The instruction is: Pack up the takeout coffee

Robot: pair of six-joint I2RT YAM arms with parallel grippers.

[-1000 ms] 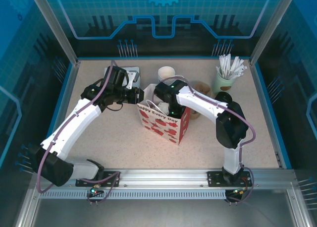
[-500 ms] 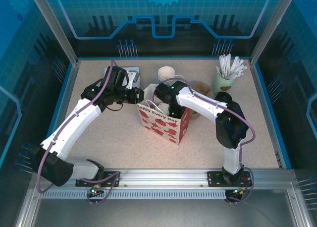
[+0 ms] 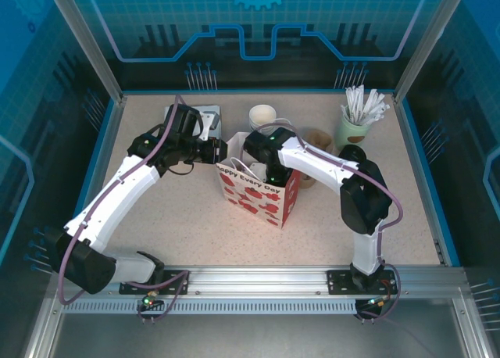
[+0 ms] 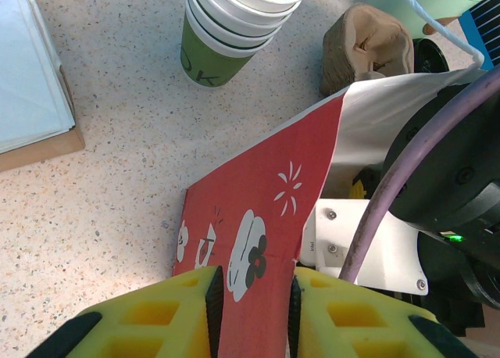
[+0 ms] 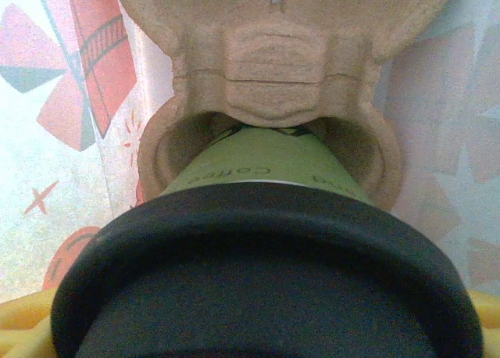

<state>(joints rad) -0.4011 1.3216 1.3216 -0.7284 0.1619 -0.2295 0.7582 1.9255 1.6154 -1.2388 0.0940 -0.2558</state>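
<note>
**Spotter 1:** Your left hand is at the left edge of the paper bag at its mouth. The 2 yellow fingers are a little apart, with the red printed panel showing between them.

**Spotter 2:** Your right hand reaches down into that bag from above. It's clamped on the takeout coffee, 1 green cup with a black lid, and a yellow fingertip shows at each side of the lid.

**Spotter 1:** Where does the cup sit?

**Spotter 2:** Inside the bag. Its lower end goes into a round socket of the brown pulp carrier, and the bag's printed walls show left and right of it. I cannot tell whether the cup's base reaches the bottom.

**Spotter 1:** From above, the bag stands upright in the middle of the tabletop, between your 2 arms.

**Spotter 2:** Just beyond the bag is a stack of cups, green outside with white rims. At the far right stands a pale-green pot of white wrapped sticks. Between those 2 lies a brown pulp piece.

**Spotter 1:** And a flat stack of white sheets lies at the far left, near your left arm's wrist.
</note>
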